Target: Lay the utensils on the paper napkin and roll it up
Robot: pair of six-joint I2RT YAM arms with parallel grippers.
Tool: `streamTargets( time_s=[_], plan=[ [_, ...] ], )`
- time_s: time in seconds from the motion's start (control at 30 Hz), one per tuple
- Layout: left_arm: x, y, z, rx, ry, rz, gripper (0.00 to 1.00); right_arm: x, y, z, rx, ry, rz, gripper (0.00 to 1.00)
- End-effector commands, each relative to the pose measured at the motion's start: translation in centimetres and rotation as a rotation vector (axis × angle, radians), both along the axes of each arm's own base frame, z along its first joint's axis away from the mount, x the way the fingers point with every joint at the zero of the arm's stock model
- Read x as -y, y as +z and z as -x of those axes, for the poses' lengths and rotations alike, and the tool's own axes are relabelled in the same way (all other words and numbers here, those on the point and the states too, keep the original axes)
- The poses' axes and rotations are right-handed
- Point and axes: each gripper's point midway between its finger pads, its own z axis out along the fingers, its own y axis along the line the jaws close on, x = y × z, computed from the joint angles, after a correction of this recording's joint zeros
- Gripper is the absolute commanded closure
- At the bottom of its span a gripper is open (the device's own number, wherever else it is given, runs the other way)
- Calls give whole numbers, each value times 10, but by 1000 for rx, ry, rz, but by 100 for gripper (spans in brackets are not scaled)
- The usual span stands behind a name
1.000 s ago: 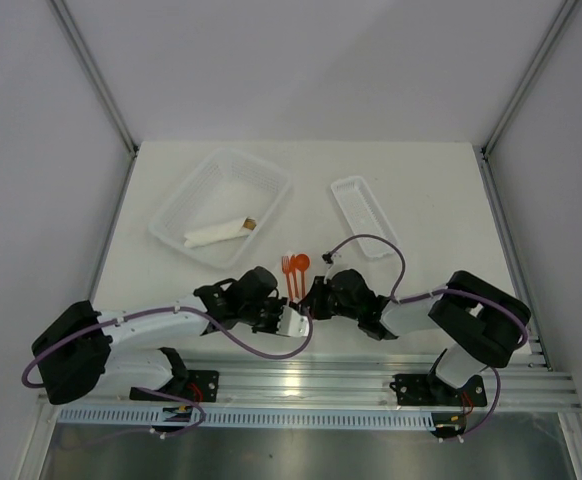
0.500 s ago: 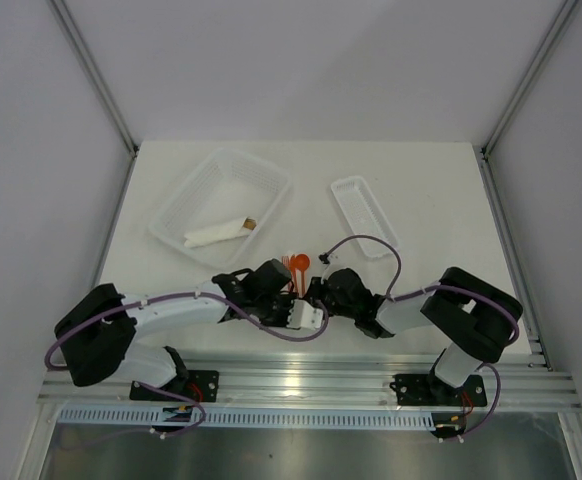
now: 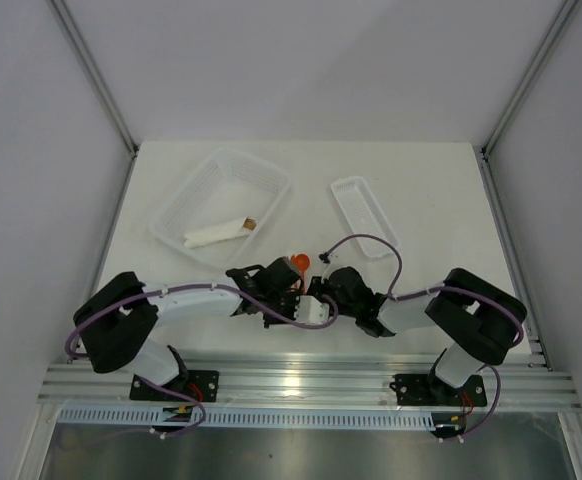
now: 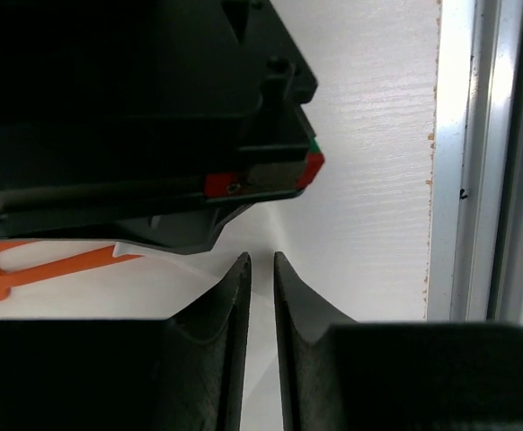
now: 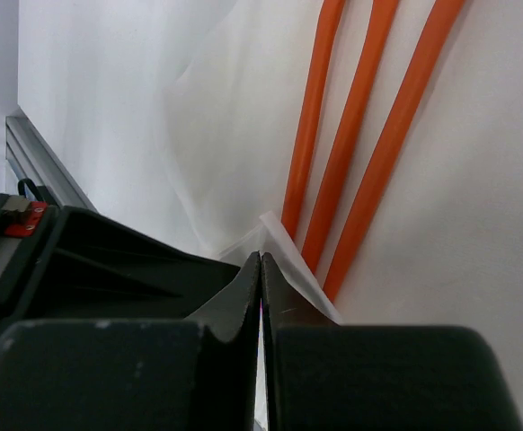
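Three orange utensils point(image 5: 369, 135) lie side by side, slanting across the white napkin point(image 5: 208, 126), their handles showing. The right pincer point(image 5: 261, 266) is pinched tight on a folded-up napkin corner right next to them.

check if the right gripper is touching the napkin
Touching. The right wrist view shows a lifted corner of the paper napkin pinched at the closed tips of the right gripper, with no gap between them.
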Motion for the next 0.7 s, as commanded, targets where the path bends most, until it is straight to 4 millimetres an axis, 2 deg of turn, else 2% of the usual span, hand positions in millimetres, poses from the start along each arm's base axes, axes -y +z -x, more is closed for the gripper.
streamTargets(
  time_s=[0.0, 0.2, 0.3, 0.33, 0.57, 0.67],
  plan=[
    [-4, -7, 0, -21, 38, -36, 80, -7, 24, -7, 37, -6, -55, 100],
    [-11, -17, -1, -70, 101, -98, 80, -3, 23, -7, 29, -17, -39, 100],
    [-10, -13, -14, -59, 172, -85, 81, -1, 24, -7, 28, -26, -39, 100],
    [-13, -15, -13, -79, 180, -99, 80, -1, 25, -6, 29, -25, -38, 100],
    [-9, -17, -14, -79, 139, -93, 80, 8, 27, -10, 16, -62, -32, 100],
    [-7, -16, -15, -69, 126, -86, 80, 15, 34, -16, 19, -93, -31, 100]
  ],
)
